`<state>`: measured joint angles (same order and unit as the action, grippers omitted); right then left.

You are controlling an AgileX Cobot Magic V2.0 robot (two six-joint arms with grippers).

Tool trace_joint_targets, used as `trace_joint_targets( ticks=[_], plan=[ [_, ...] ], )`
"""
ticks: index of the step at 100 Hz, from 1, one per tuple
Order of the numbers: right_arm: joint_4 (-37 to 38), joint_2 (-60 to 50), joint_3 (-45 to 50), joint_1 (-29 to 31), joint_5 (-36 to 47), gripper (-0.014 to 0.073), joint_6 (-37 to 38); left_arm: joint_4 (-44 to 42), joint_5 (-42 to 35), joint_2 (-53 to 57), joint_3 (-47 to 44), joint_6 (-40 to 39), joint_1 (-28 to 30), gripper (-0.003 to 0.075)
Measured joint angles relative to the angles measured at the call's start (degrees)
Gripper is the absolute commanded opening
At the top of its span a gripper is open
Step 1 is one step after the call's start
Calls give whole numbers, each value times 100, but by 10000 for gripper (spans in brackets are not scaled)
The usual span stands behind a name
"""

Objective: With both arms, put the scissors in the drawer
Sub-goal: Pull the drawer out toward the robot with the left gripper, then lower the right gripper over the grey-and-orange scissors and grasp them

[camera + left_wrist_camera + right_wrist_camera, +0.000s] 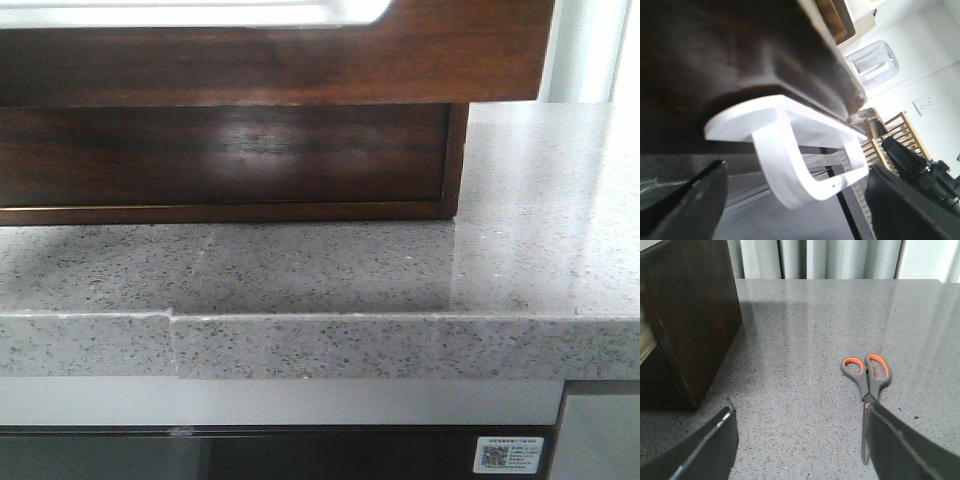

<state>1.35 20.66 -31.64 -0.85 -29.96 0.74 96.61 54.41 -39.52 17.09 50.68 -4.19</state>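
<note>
Under the right claw [797, 440], fingers spread wide and holding nothing, scissors [868, 385] lie flat on the grey speckled surface [805, 345], blades shut, orange-lined handles pointing away; one finger [900, 445] reaches beside the blades near the pivot. Left claw [790, 210] likewise wide apart, empty, close under a white handle [795, 160] on dark wood. Only the front view shows the drawer [440, 50] jutting out over the cabinet [220, 160]. Curtains [815, 257] hang beyond the surface.

Both hands [795, 200] [800, 440] with fingers spread.
</note>
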Motion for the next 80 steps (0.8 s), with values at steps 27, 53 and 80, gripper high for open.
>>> trace_joint_targets(
  ticks=[27, 53, 80],
  plan=[
    [142, 5, -453, 0, -578, 482, 0, -1588, 21, 0, 598, -323, 0, 512],
    [819, 489, -1089, 0, -1633, 482, 619, -4093, 126, 573, 1353, -1795, 0, 512],
    [1358, 1950, -1778, 0, -2745, 481, 1166, -6865, 316, 1413, 2336, -3074, 0, 512]
  ],
)
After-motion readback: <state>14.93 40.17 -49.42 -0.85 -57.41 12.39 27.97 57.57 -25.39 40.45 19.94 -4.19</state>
